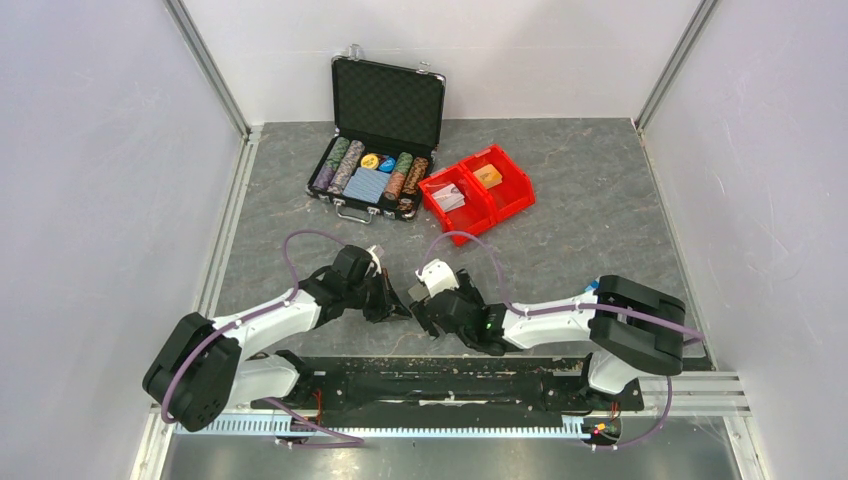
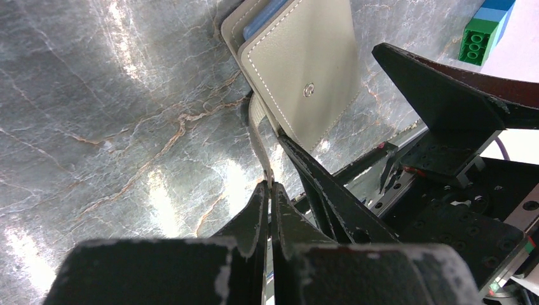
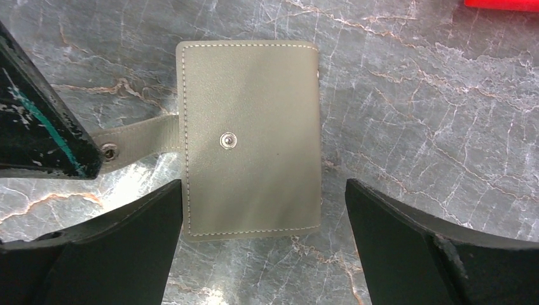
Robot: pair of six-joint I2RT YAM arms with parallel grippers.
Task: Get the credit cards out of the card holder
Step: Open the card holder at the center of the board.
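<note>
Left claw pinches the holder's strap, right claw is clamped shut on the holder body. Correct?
No. The right claw is open, one finger on each side of the card holder, per the right wrist view. The left claw does pinch the strap.

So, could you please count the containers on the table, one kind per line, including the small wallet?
Black hard poker-chip case, lid open: 1
Red plastic bins: 2
Grey stitched folding card holder: 1
Total: 4
</note>
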